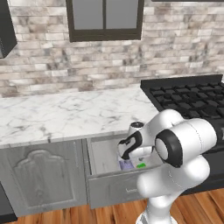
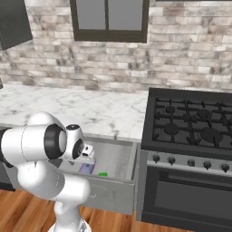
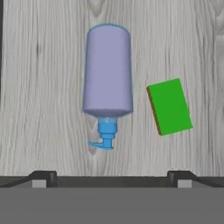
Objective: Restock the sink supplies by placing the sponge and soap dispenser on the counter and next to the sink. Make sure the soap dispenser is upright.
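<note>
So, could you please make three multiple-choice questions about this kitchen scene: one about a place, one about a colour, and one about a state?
1. Where are the soap dispenser and the sponge now?
A. In the open drawer
B. On the counter
C. On the stove

2. What colour is the sponge?
A. Yellow
B. Bright green
C. Pink

3. How is the soap dispenser positioned?
A. Standing upright
B. Held in the jaws
C. Lying on its side

Answers:
1. A, because both base views show the two things inside the pulled-out drawer below the counter.
2. B, because the hand view shows a flat green block beside the bottle.
3. C, because the hand view shows the bottle flat on the wooden drawer floor, and the gripper is open and apart from it.
</note>
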Robot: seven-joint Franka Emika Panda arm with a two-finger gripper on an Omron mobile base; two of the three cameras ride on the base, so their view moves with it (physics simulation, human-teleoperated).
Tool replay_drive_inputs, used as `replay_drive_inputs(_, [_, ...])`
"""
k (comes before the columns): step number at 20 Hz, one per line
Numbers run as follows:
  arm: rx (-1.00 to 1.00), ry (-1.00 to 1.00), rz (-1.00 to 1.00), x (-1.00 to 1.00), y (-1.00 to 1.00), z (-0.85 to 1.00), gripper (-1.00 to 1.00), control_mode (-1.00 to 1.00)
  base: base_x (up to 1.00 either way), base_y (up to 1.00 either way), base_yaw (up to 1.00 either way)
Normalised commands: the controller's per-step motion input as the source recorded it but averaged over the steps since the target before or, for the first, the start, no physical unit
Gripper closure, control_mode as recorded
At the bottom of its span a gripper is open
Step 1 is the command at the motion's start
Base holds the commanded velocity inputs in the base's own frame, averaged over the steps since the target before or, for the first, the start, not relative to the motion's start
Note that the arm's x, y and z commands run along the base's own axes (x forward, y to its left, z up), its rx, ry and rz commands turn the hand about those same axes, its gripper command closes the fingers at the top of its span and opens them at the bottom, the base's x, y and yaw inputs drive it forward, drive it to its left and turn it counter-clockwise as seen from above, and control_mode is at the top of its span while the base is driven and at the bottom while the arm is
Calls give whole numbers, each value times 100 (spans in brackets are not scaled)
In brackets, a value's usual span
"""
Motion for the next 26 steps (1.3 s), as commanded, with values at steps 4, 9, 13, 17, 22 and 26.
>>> replay_drive_inputs(4, [0, -10, -11, 0, 26, -18, -100, -100, 0, 0, 0])
replay_drive_inputs(9, [0, -4, -13, 26, 3, -19, -100, -100, 0, 0, 0])
replay_drive_inputs(13, [0, 0, -6, 3, -3, -21, -100, -100, 0, 0, 0])
replay_drive_inputs(17, [0, -1, 0, 19, -1, -10, -100, -100, 0, 0, 0])
replay_drive_inputs(22, [0, 0, 1, 21, -7, 0, -100, -100, 0, 0, 0])
replay_drive_inputs(26, [0, 4, 2, 16, -4, 0, -100, -100, 0, 0, 0])
